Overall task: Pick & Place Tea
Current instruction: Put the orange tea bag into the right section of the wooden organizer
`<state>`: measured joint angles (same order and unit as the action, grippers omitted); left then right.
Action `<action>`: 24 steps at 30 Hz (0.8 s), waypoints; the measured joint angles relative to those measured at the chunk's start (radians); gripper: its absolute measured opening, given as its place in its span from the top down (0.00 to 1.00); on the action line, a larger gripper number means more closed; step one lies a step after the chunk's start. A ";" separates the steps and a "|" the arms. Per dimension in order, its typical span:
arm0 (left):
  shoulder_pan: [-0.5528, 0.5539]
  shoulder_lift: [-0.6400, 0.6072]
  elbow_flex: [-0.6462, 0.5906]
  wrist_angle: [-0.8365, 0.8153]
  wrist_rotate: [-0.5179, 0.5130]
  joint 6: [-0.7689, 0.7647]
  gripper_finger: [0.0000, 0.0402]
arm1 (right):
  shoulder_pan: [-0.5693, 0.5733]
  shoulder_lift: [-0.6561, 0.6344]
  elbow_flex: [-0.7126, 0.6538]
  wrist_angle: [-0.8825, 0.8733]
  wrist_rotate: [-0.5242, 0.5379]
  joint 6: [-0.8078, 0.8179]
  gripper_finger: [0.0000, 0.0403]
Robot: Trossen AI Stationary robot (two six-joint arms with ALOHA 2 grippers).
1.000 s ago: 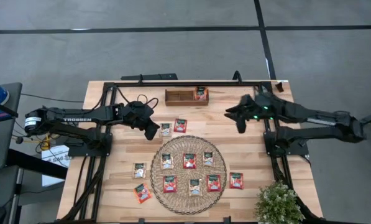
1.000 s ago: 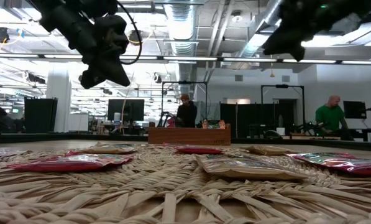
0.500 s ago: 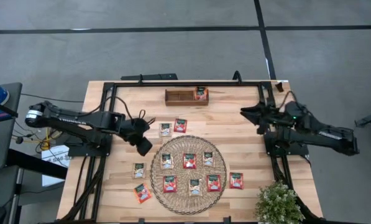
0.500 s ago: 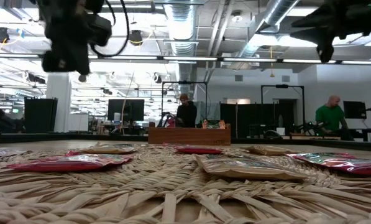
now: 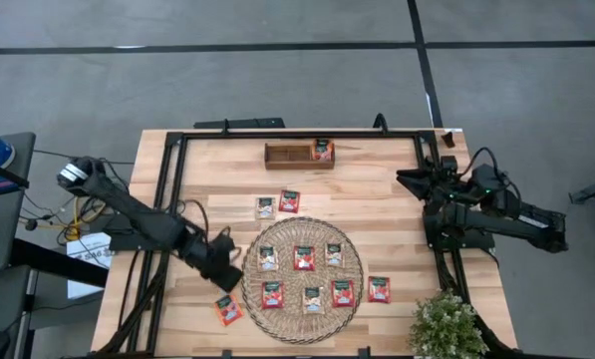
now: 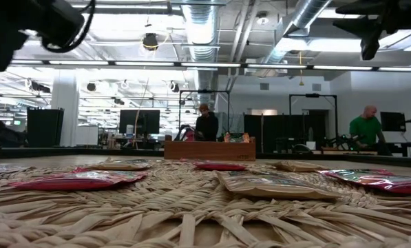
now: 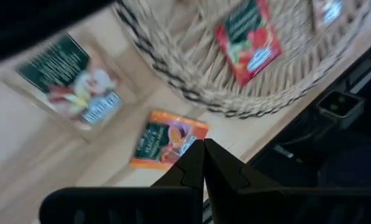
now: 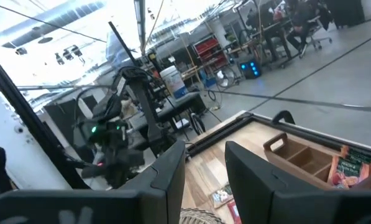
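Note:
Several tea sachets lie flat on the round woven mat. Two more sachets rest on the table behind it, and another to its right. One sachet stands in the wooden tray. My left gripper hangs shut at the mat's near left, above a cream sachet and beside an orange one. It points steeply down. My right gripper stands open and level by the right edge, holding nothing.
A black metal frame runs along the table's far edge and both sides. A potted plant stands at the near right corner. Two sachets lie between the mat and the tray. People work at desks beyond the table in the low view.
My left gripper has swung from behind the mat toward the table's near edge, rolling as it went, and now hangs over the sachets at the mat's near left. It stays shut. My right arm has drawn back toward the right edge. No sachet has moved.

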<state>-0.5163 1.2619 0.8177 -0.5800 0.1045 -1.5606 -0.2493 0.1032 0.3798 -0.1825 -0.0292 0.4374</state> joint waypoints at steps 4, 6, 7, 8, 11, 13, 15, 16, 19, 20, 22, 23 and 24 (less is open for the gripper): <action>-0.059 0.096 0.000 0.051 0.028 -0.054 1.00 | 0.000 0.000 0.000 -0.004 -0.025 0.000 0.73; -0.077 0.135 0.000 0.051 0.056 -0.081 1.00 | 0.000 0.000 0.000 -0.005 -0.036 0.000 0.73; -0.086 0.152 0.000 0.050 0.070 -0.085 1.00 | 0.000 0.000 0.000 -0.004 -0.039 0.000 0.73; -0.097 0.167 0.000 0.050 0.076 -0.086 1.00 | 0.000 0.000 0.000 -0.004 -0.040 0.000 0.73; -0.128 0.192 0.000 0.051 0.078 -0.094 1.00 | 0.000 0.000 0.000 -0.004 -0.040 0.000 0.73; -0.143 0.199 0.000 0.041 0.078 -0.094 1.00 | 0.000 0.000 0.000 -0.004 -0.040 0.000 0.73; -0.151 0.198 0.000 0.038 0.084 -0.094 1.00 | 0.000 0.000 0.000 -0.005 -0.040 0.000 0.73; -0.153 0.198 0.000 0.037 0.088 -0.097 1.00 | 0.000 0.000 0.000 -0.004 -0.039 0.000 0.73; -0.153 0.198 0.000 0.037 0.108 -0.097 1.00 | 0.000 0.000 0.000 -0.005 -0.029 -0.001 0.73; -0.153 0.198 0.000 0.037 0.110 -0.093 1.00 | 0.000 0.000 0.000 -0.005 -0.027 -0.001 0.73; -0.153 0.198 0.000 0.036 0.102 -0.072 0.98 | 0.000 0.000 0.000 -0.006 -0.027 -0.001 0.73; -0.153 0.198 0.000 0.034 0.097 -0.061 0.97 | 0.000 0.000 0.000 -0.007 -0.027 -0.001 0.73; -0.153 0.198 0.000 0.030 0.094 -0.047 0.95 | 0.000 0.000 0.000 -0.007 -0.027 0.000 0.73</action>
<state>-0.6693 1.4597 0.8177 -0.5495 0.1980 -1.6075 -0.2497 0.1032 0.3798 -0.1895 -0.0560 0.4369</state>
